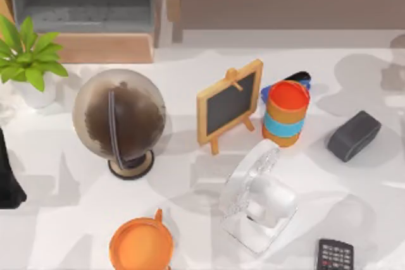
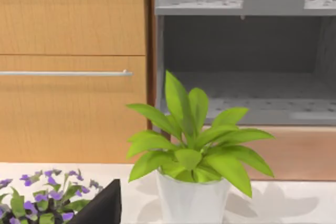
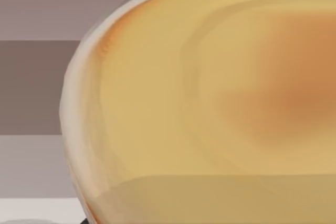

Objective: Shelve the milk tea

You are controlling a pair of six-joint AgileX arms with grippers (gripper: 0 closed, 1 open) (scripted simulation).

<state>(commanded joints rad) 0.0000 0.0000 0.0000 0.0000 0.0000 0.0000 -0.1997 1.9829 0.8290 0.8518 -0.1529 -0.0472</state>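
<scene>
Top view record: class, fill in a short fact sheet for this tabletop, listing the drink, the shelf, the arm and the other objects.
milk tea: orange cup with blue band, upright, beside the chalkboard easel on its right
shelf: grey open compartment, behind the table at the left
left arm: dark shape at the table's left edge, parked
left half: potted plant, globe, orange mug
right half: clear fan, dark speaker, keypad device

My left arm (image 1: 7, 178) is a dark mass at the left edge of the counter in the top view. In the left wrist view, a dark, angled piece of the left tool (image 2: 100, 208) juts in
</scene>
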